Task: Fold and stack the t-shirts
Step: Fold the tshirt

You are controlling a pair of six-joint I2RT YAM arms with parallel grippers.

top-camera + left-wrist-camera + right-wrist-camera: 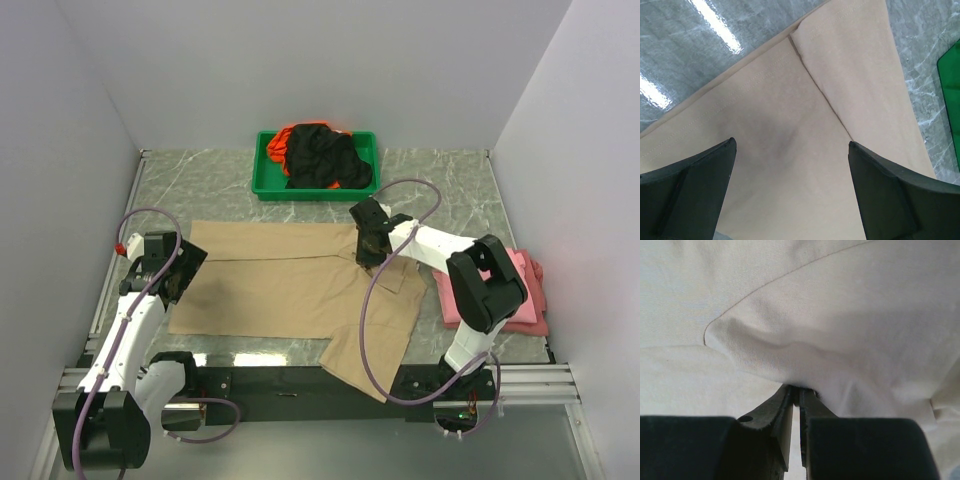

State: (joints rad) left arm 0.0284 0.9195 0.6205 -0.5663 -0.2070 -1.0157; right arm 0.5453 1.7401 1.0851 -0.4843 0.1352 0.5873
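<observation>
**A:** Right tool [368,256], top view: where does it sit?

**B:** It is lowered onto the tan t-shirt [290,285], on the shirt's right half near its far edge. The shirt lies spread flat on the worktop [440,180], and its near right part reaches over the front edge. The left tool [178,268] is at the shirt's left edge.

**A:** And the other garments?

**B:** A black t-shirt [325,160] and an orange t-shirt [277,146] are heaped in the green tray [262,182] at the far side. A folded pink t-shirt [522,292] lies at the right, just beside the right arm.

**A:** Left wrist view?

**B:** The left tool's fingers [700,175] stand wide apart with nothing between them, just above the tan cloth. The edge of a folded-over layer runs diagonally across the cloth. Bare worktop shows at the upper left, and a corner of the tray shows at the right margin.

**A:** Right wrist view?

**B:** The jaws stand almost together, with a raised fold of the tan cloth pinched at their tips. Pale cloth fills the rest of the view.
</observation>
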